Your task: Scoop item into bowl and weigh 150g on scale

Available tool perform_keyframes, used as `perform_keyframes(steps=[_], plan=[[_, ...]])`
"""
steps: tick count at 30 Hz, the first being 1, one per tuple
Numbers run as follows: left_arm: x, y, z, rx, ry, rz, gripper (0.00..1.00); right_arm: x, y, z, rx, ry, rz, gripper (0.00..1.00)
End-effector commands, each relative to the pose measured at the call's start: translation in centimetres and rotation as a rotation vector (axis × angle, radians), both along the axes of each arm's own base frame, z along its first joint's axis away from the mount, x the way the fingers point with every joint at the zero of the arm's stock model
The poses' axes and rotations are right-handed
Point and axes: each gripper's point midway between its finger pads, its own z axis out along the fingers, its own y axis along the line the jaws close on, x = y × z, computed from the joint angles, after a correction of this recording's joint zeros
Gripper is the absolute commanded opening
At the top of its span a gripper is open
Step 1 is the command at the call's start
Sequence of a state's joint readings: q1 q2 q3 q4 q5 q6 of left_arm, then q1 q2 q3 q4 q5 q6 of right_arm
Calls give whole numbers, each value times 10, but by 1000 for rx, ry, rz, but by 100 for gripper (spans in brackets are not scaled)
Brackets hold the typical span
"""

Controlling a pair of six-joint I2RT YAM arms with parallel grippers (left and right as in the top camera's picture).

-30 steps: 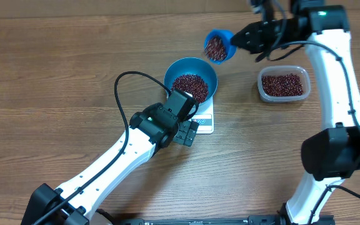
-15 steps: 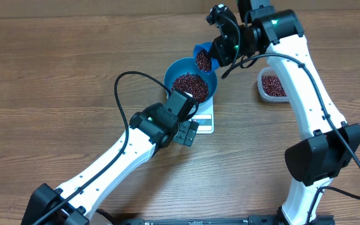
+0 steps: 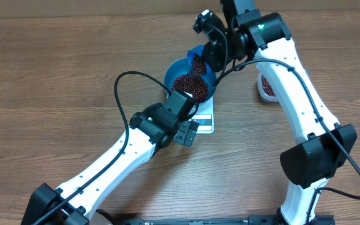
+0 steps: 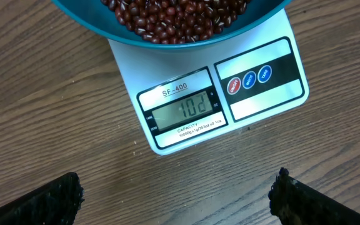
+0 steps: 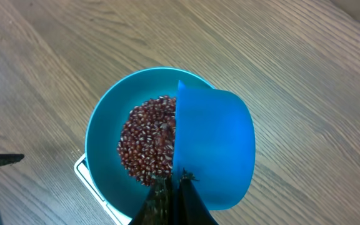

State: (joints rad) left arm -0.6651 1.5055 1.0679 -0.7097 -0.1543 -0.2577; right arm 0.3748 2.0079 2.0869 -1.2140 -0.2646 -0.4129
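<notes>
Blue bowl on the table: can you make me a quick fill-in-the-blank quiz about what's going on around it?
The bowl, holding red-brown beans, sits on the white ____. The right gripper holds a blue ____ tipped over the bowl. The jaws of the left gripper stand wide ____.
Missing: scale; scoop; open.

We take this for a robotics lab bench, not a kitchen. Two white-and-black robot arms, the left arm [image 3: 114,159] and the right arm [image 3: 299,94], rise from the near edge of a wood-grain desk [image 3: 42,62], and a black cable [image 3: 135,73] loops loose. The household things look like props: a white SF-400 digital scale [image 4: 255,106], a blue bowl [image 5: 99,144] of red-brown beans [image 5: 145,147], a blue scoop [image 5: 214,150] and a clear plastic tub [image 3: 260,87].
</notes>
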Motion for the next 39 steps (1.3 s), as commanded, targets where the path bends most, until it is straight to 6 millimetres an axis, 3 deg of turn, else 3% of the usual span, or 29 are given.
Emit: perform_keyframes(steps=[1, 39], plan=[[0, 3, -4, 18, 5, -6, 100, -4, 11, 21, 8, -69, 53, 4], [0, 3, -4, 18, 5, -6, 99, -9, 11, 18, 10, -33, 30, 4]])
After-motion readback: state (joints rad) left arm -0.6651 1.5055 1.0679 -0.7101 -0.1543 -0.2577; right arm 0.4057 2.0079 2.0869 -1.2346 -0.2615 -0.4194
